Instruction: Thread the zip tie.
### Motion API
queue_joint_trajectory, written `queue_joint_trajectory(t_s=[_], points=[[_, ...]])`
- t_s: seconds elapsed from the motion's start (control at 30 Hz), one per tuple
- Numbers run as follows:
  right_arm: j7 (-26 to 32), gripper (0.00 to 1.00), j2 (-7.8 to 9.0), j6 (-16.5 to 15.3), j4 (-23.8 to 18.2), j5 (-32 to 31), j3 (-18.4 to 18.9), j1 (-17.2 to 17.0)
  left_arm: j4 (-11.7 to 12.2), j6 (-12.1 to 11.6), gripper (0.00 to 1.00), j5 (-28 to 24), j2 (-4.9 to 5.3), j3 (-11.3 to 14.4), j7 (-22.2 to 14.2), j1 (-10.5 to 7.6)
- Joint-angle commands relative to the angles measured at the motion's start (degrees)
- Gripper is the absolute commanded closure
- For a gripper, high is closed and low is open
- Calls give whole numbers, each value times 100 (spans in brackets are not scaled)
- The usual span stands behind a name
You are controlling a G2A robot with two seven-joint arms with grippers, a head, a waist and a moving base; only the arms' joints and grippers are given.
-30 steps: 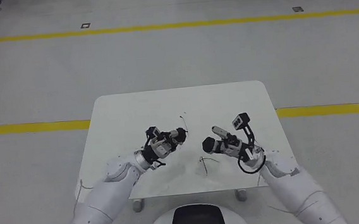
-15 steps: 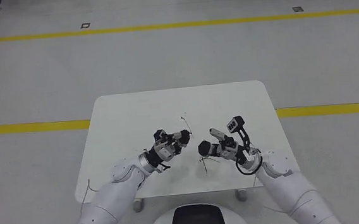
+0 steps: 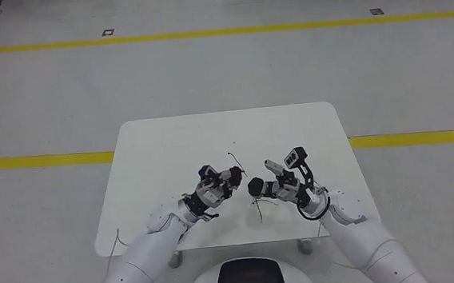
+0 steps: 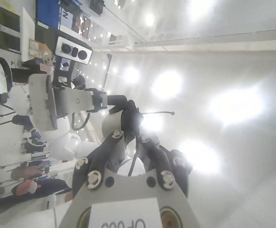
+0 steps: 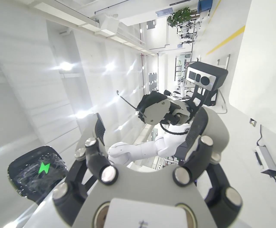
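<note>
Left end effector (image 3: 232,175) pinches the zip tie (image 4: 158,112); my right end effector (image 3: 260,180) gapes. I'd align ends slowly.

Left gripper (image 3: 233,175) is above the table (image 3: 155,147), over its middle. The zip tie (image 4: 160,112) is pinched between that gripper's fingertips. One end sticks out past the tips toward the table's far side, and the rest trails back between the fingers toward the wrist. Right gripper (image 3: 256,189) is just right of the left one and a bit nearer the robot. The two sets of tips face each other, close but apart. Second tie (image 3: 259,208) lies on the table just behind the right gripper, on the robot's side.
</note>
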Motion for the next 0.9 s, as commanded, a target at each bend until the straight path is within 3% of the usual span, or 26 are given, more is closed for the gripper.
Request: queue_joint_trajectory(t_s=[0.0,0.03,0.3,0.43,0.57,0.77,0.87], points=[[141,0,-13,82,34,231,-15,12,114,-235,100,-25,-31,18,-38,-33],[216,0,-15,98,65,317,3,27,168,-498,100,47,-48,11,-8,-62],[158,0,-21,159,34,339,-17,17,168,-498,100,47,-48,11,-8,-62],[143,0,-49,243,86,528,-39,34,61,-560,100,53,-71,16,163,8],[198,0,-87,152,226,772,-53,67,-19,-560,100,110,-118,-175,144,83],[291,0,-102,141,287,827,-69,99,-95,-560,100,204,-276,-568,-3,246],[291,0,-102,141,287,827,-69,99,-94,-560,100,226,-294,-603,-27,260]])
